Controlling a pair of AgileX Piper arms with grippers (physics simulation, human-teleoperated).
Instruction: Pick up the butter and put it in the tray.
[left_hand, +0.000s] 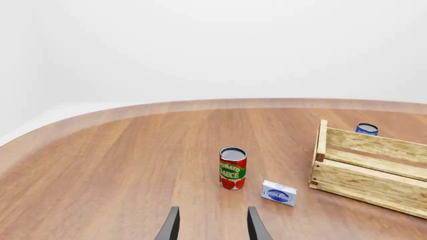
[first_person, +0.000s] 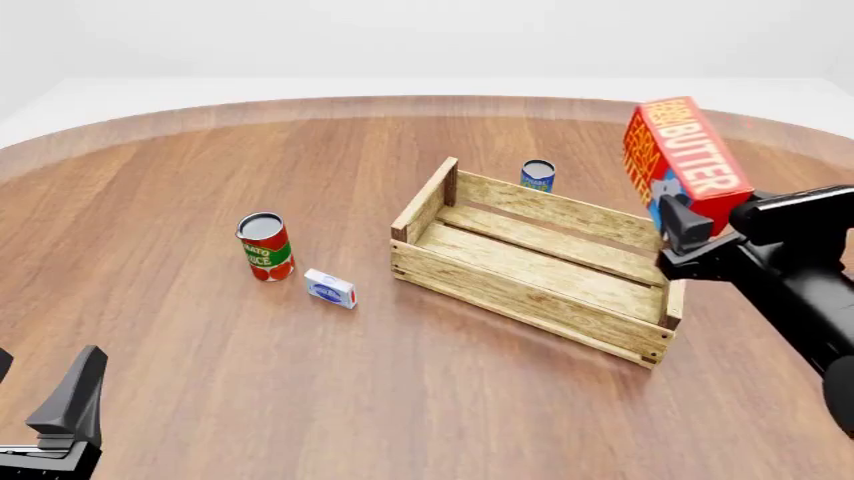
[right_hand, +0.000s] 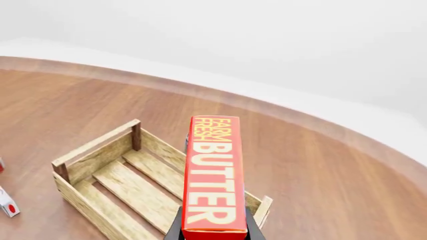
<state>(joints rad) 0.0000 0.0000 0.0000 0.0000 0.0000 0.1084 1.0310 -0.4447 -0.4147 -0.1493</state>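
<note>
Gripping the butter (first_person: 685, 158) at its lower end, right gripper (first_person: 677, 232) clamped on the carton from both sides, fingers (right_hand: 176, 227) pressed flat against the narrow sides. Carton held in the air, tilted, lettered face turned up toward the front camera. Positioned above the right end of the tray (first_person: 531, 262), near the taller end board on that side; not touching the wood. In the right wrist view, butter (right_hand: 213, 176) seen lengthwise, with tray (right_hand: 107, 186) below and beyond it, slatted floor bare.

Left gripper (left_hand: 212, 225) parked low over the table (first_person: 400, 400) at the near left corner of the front view, well apart from everything else. Fingers (left_hand: 171, 226) spread with a clear gap, nothing between them. Same gripper (first_person: 60, 415) partly cut off by the frame edge in the front view.

Tomato sauce can (first_person: 264, 246) standing upright on the table, left of the tray. Small white-and-blue box (first_person: 330, 288) lying just beside the can, between can and tray, touching neither. Both also visible from the left wrist: can (left_hand: 232, 168), box (left_hand: 279, 193), tray (left_hand: 367, 167).

Small blue can (first_person: 538, 175) standing upright on the table just behind the tray's far long side, outside it. Same blue can (left_hand: 366, 129) partly hidden behind the tray wall in the left wrist view.
</note>
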